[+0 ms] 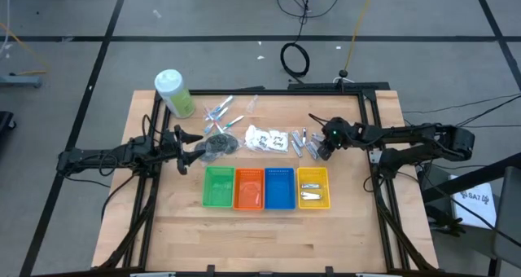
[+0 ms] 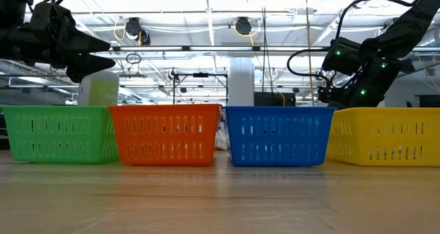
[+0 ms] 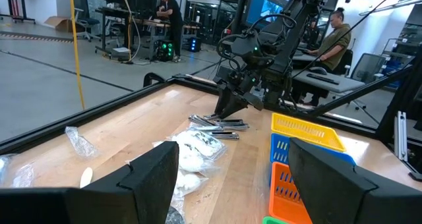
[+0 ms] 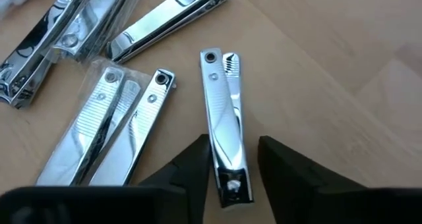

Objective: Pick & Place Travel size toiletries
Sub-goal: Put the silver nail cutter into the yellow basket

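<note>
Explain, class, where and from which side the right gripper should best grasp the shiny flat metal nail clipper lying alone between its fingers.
Grip the shiny flat metal nail clipper across its narrow width, near the end closest to the right gripper, coming straight down from above. It lies flat on the wooden table, long and thin, so only its slim sides offer purchase. The fingers already straddle it, open, aligned with its length.

Four bins (image 1: 264, 187) in a row, toiletries (image 1: 269, 138) behind them

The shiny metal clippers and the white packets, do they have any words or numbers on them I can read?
None can be read.
Nail clippers, one between the right claw fingers: bare metal, no words.
White packets: dark print, too small to read.
</note>
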